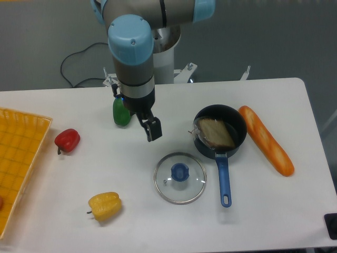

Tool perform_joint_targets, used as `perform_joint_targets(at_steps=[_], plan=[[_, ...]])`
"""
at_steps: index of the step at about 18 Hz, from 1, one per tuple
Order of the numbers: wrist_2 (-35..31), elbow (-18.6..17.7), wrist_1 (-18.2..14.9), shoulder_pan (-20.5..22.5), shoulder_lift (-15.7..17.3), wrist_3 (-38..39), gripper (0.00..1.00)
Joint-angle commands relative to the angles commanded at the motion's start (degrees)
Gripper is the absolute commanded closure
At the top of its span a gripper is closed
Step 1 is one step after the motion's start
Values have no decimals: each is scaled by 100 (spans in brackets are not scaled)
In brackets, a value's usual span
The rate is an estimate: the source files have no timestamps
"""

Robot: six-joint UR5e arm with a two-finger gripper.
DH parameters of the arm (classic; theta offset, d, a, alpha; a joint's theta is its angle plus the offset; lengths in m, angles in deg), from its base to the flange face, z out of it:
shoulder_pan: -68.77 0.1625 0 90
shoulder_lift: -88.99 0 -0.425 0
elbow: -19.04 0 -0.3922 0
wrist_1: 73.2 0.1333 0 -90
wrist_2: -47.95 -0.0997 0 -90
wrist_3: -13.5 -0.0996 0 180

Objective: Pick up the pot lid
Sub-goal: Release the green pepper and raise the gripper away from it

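Observation:
My gripper [139, 113] hangs over the table, above and to the left of the pot lid. Its two fingers stand wide apart on a diagonal, one showing at the wrist's left edge and the other at lower right, so it is open. The wrist hides part of it, and no object shows between the fingers. The round, clear pot lid [169, 193] lies on the table near the middle, with a metallic rim and a blue knob [179, 172] facing up.
Right of the lid is a black pan [239, 120] with a blue handle, holding a brown object [216, 133]. A baguette [266, 141] lies farther right. Around the left side are a green pepper [121, 114], red pepper [67, 140], yellow pepper [106, 205] and yellow tray [46, 126].

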Motion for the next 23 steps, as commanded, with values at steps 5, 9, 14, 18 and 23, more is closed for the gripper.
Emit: perform_joint_targets(at_steps=[5, 9, 14, 18, 23], plan=[[44, -18, 52, -61, -9, 176, 0], [404, -26, 123, -53, -26, 464, 0], [431, -219, 587, -70, -18, 1125, 0], [457, -290, 896, -211, -70, 1720, 0], [686, -308, 1213, -281, -149, 2320, 0]])
